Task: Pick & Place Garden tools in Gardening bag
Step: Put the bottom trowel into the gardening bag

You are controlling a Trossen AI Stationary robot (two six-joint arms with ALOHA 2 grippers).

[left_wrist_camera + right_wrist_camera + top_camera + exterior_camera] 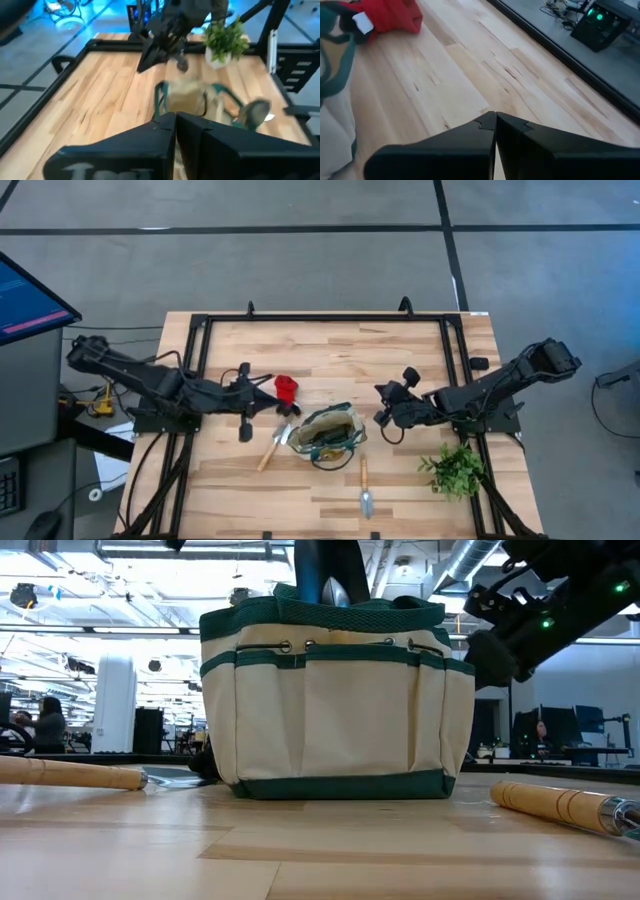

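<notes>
The tan gardening bag with green trim stands upright on the table's middle, with dark tools in it. A wood-handled trowel lies left of the bag. A second wood-handled tool lies near the front edge. The small red item lies on the table behind the bag. My left gripper is shut and empty, just left of the red item. My right gripper is shut and empty, right of the bag.
A leafy green potted plant stands at the front right. A black frame runs along the table's far edge and sides. Bare wood lies behind the bag and at the front left. A monitor stands off the table's left.
</notes>
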